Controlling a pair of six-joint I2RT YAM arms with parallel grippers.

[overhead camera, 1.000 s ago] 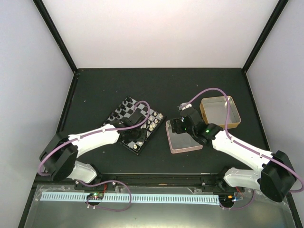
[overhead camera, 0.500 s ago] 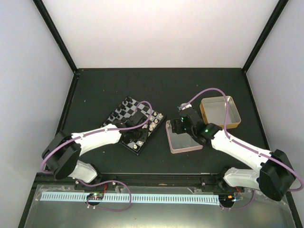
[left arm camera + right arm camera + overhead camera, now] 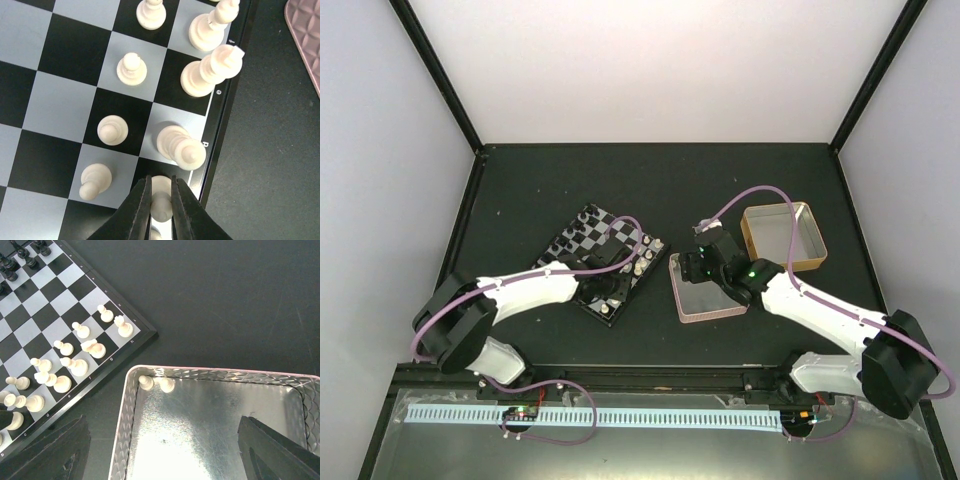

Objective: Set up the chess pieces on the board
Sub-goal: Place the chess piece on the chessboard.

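**Crowded edge row leaves the left gripper little room**

The left gripper (image 3: pixel 160 180) is clenched on a cream piece (image 3: pixel 161 202) at the near edge of the board (image 3: pixel 70 50), over a square in the outer row. The wrist view shows the piece's base behind its head, and the piece seems to be at or just above its square, but that cannot be confirmed.

The main risk is a knock. A tall neighbour (image 3: pixel 179 146) stands on the next square, just beside the right finger, and a pawn (image 3: pixel 95 181) sits close on the other side. If the jaws spread wide or the arm pulls away sideways, either one could topple and roll into the rest of the chess pieces (image 3: pixel 75 365). A release above the square could also tip the held piece over the thick black edge onto the tabletop (image 3: pixel 520 190).

The right gripper (image 3: pixel 162 422) hangs with its jaws spread and nothing in them over the pink tin (image 3: pixel 125 405), where 2 cream figures (image 3: pixel 156 384) lie against the far wall, touching it. That wall may crowd the fingers. The gold tin (image 3: pixel 746 228) stands well apart; black pieces (image 3: pixel 11 262) fill the far side
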